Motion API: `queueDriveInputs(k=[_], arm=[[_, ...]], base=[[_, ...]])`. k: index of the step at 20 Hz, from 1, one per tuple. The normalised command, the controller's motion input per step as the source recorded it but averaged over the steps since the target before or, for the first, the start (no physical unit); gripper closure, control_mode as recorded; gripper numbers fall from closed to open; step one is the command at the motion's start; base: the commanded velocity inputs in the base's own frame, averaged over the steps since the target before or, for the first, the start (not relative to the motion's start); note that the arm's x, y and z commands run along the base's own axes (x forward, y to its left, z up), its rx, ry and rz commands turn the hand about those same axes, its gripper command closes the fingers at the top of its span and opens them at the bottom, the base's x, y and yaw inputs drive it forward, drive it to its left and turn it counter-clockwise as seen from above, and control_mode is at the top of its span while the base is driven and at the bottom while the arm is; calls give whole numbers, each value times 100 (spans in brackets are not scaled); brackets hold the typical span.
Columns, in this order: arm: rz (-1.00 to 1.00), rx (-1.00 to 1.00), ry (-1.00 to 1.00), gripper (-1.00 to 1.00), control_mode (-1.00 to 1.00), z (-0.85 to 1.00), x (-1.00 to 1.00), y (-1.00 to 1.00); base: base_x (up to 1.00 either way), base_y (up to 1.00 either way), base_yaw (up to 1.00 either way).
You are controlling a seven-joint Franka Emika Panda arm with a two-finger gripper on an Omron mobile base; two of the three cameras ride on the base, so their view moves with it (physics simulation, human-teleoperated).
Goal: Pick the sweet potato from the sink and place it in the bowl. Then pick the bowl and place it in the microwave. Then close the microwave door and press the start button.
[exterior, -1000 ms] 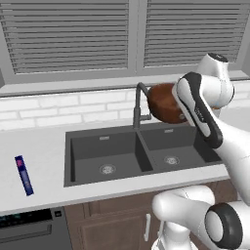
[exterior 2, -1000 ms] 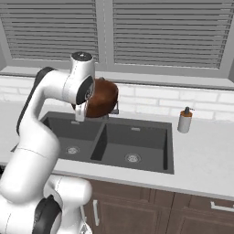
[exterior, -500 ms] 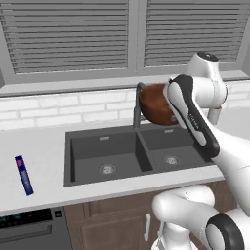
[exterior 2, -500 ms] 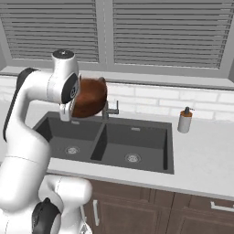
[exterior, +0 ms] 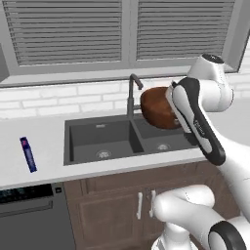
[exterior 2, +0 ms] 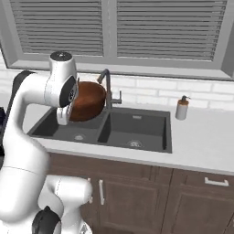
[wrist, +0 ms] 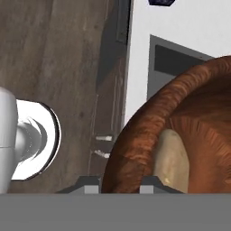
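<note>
While the bowl [wrist: 149,131] is clamped at its rim by the gripper [wrist: 121,182], fingertips are cut off at frame bottom; sweet potato [wrist: 173,158] partly hidden inside.

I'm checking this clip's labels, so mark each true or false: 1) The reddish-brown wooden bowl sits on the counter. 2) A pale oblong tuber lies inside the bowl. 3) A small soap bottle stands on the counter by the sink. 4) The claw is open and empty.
1) False: the reddish-brown wooden bowl is held up in the air over the dark double-basin sink.
2) True: the pale oblong tuber lies inside the bowl.
3) True: the small soap bottle stands on the counter beside the sink.
4) False: the claw grips the bowl's rim.
</note>
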Motion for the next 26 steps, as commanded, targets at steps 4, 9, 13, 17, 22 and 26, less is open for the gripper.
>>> queueDriveInputs(k=[4,9,13,17,22,26], arm=[[0,0,0,100,100,0,0,0],[0,0,0,100,100,0,0,0],[0,0,0,100,100,0,0,0],[0,0,0,100,100,0,0,0],[0,0,0,100,100,0,0,0],[0,0,0,100,100,0,0,0]], base=[[-85,-47,-27],[-5,-5,-93],[0,0,-99],[0,0,-97],[0,0,-97],[0,0,-96]])
